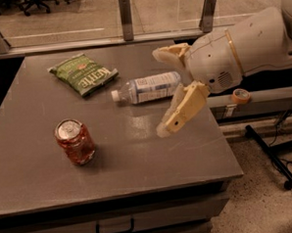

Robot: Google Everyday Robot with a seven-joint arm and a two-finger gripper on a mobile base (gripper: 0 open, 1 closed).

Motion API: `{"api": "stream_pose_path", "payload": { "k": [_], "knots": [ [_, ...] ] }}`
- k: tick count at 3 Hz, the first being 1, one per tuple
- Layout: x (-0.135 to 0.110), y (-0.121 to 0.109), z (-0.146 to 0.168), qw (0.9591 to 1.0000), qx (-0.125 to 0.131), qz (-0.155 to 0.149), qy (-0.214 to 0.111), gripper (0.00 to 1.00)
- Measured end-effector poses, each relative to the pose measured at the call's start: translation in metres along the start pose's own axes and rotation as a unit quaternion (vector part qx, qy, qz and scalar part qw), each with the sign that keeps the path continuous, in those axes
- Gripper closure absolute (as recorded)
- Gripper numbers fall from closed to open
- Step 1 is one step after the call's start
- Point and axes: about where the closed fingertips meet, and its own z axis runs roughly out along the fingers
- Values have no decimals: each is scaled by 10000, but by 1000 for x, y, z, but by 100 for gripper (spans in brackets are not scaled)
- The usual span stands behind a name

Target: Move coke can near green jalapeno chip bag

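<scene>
Cream two-finger gripper (pixel 158 92) hovers over the right side of the grey table (pixel 138 158), its fingers spread wide and holding nothing. At near left, a small red soda can (pixel 74 142) with a silver top stands upright. Farther back lies a clear plastic water bottle (pixel 147 87). At far left is a crinkled green chip bag (pixel 83 73), well apart from the can.

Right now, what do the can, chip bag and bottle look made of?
Coke can: likely aluminium, shiny silver top. Green jalapeno chip bag: crinkled film, probably plastic. Water bottle: clear plastic, white label. Gripper, open, hovers at the bottle's right end.
</scene>
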Motion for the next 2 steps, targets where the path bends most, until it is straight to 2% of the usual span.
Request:
{"api": "stream_pose_path", "payload": {
  "k": [1,2],
  "knots": [
    [-3,2,4,9999,-19,-142,-15,0],
    [0,10,27,9997,-168,-46,-182,0]
  ]
}}
